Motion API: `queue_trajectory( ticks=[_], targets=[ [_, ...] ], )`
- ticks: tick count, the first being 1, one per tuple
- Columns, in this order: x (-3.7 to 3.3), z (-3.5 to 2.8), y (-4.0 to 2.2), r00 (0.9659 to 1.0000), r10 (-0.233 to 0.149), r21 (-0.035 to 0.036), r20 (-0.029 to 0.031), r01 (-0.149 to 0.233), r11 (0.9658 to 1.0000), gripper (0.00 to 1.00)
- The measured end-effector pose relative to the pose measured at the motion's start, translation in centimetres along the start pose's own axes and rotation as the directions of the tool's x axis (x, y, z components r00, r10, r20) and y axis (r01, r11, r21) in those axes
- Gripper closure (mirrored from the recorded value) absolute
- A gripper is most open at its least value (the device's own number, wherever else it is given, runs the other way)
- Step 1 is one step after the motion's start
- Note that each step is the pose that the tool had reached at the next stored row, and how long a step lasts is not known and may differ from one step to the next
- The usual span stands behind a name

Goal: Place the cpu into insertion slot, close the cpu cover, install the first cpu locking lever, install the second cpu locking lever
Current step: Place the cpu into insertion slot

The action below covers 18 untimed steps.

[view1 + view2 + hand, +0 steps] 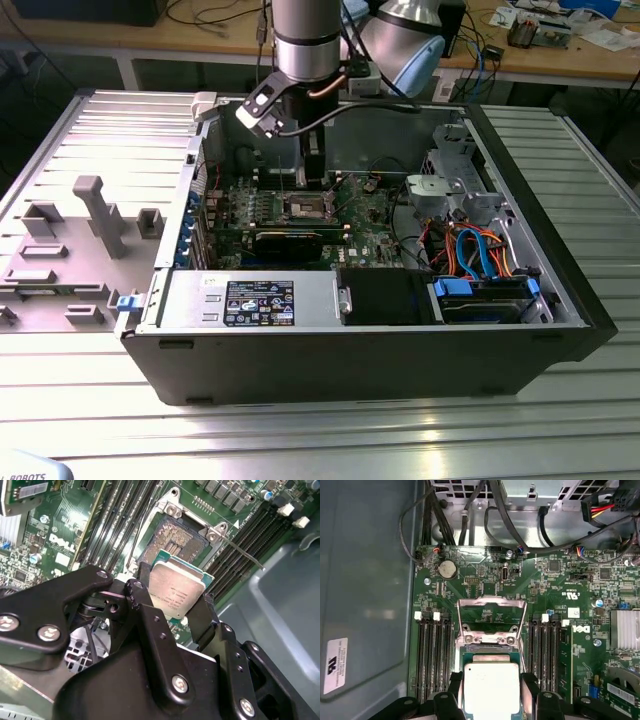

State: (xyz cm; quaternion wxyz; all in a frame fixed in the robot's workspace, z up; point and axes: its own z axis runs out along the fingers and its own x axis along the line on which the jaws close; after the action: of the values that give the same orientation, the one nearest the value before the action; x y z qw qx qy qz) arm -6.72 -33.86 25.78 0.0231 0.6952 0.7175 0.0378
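My gripper [175,594] is shut on the cpu [177,592], a small square chip with a pale metal top pinched at two opposite edges by the black fingers [145,587]. The chip hangs slightly tilted just over the near part of the insertion slot [172,535], whose contact field lies bare. In the first wrist view the cpu [491,687] covers most of the slot, and the cpu cover [491,601] stands swung open beyond it. A thin locking lever [245,555] sticks out sideways, unlatched. In the exterior view the arm reaches down into the case over the slot [305,208].
Black memory slots [432,655] flank the socket on both sides. A graphics card [290,238] lies in front of it. The case wall [365,580], loose cables [470,510], a drive cage [450,185] and the power supply [255,300] ring the board.
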Motion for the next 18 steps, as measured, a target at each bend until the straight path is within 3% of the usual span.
queue_trajectory(
  ticks=[4, 8, 18],
  targets=[
    [0.04, 1.08, -0.21, 1.0, 0.001, -0.0001, -0.0001, -0.001, 1.0, 0.45],
    [0.23, 2.04, -0.3, 0.9996, 0.027, 0.0012, 0.0025, -0.027, 0.9996, 0.45],
    [0.26, 2.31, -0.33, 0.9997, 0.026, 0.0013, 0.0024, -0.026, 0.9997, 0.45]
  ],
)
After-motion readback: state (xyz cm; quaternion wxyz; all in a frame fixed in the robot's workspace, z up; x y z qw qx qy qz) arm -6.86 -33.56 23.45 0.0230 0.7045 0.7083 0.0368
